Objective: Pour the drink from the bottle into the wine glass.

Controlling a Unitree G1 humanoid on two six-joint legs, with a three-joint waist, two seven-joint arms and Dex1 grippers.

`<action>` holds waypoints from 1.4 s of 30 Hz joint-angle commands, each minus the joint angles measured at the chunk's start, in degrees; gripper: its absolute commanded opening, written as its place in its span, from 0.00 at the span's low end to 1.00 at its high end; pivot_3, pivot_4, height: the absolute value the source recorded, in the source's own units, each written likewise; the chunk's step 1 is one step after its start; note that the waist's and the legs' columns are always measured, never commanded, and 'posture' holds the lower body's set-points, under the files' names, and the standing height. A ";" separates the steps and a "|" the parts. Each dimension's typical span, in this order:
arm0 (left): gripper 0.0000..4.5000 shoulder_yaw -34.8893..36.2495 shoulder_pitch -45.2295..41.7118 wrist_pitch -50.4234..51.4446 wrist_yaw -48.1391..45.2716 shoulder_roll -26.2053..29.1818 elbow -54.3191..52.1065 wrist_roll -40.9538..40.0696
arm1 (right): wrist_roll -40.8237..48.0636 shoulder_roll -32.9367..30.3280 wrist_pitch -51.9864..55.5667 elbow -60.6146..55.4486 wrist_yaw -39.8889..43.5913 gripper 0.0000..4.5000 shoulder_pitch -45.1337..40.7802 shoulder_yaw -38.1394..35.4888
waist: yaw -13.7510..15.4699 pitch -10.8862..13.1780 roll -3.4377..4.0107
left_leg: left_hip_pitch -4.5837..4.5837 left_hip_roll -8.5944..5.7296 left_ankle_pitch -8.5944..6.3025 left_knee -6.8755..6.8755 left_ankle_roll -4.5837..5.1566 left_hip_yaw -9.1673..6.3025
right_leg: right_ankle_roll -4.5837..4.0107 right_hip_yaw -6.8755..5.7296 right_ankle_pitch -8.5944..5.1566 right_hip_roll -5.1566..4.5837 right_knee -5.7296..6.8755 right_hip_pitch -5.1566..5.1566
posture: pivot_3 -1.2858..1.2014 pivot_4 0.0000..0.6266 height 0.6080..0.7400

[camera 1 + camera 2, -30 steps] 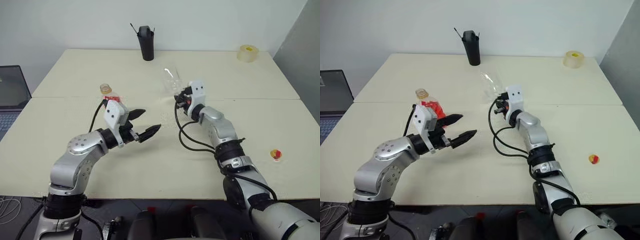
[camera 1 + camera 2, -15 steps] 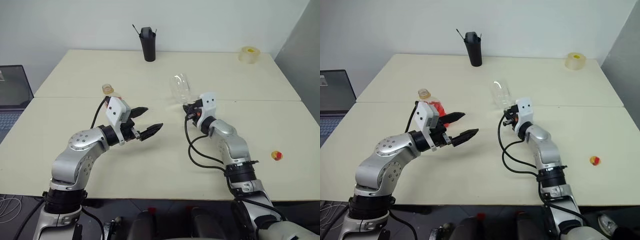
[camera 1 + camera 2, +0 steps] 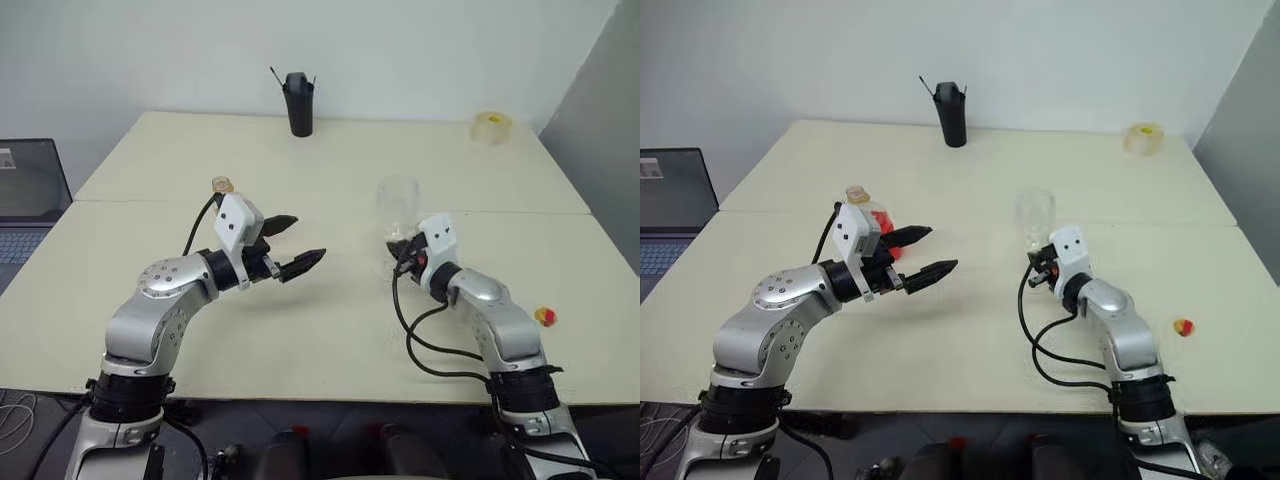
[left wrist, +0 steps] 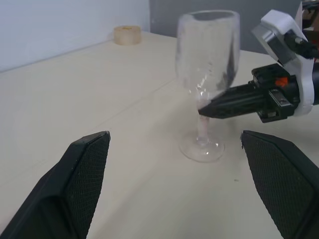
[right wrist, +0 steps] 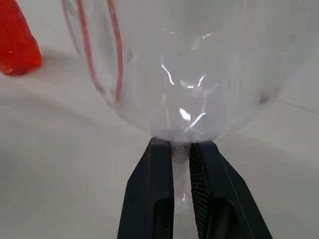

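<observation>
Care with the stem mattered most: the right pincer [image 3: 1040, 277] pinched the wine glass [image 3: 1036, 222] high on its stem, foot on the tabletop [image 3: 970, 330], so it should be kept plumb and released gently; its long axis ran vertical, mouth up; the bottle [image 3: 868, 215] stood upright beyond the spread left pincer [image 3: 925, 252].

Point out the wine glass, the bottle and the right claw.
wine glass [image 4: 207, 47], left wrist view, on the bowl.
bottle [image 3: 855, 194], right eye view, on the open neck.
right claw [image 5: 180, 172], right wrist view, between the fingertips shut on the glass stem.
</observation>
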 commanded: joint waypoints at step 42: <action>1.00 3.45 2.98 -4.77 -1.95 3.39 5.06 0.93 | 2.56 5.84 -1.56 2.47 3.21 0.04 -7.59 5.51 | -0.57 0.89 0.47 | -1.20 0.14 0.01 0.05 -0.03 0.03 | -0.05 0.06 0.03 -0.06 0.19 -1.33 | 0.52 0.24 1.00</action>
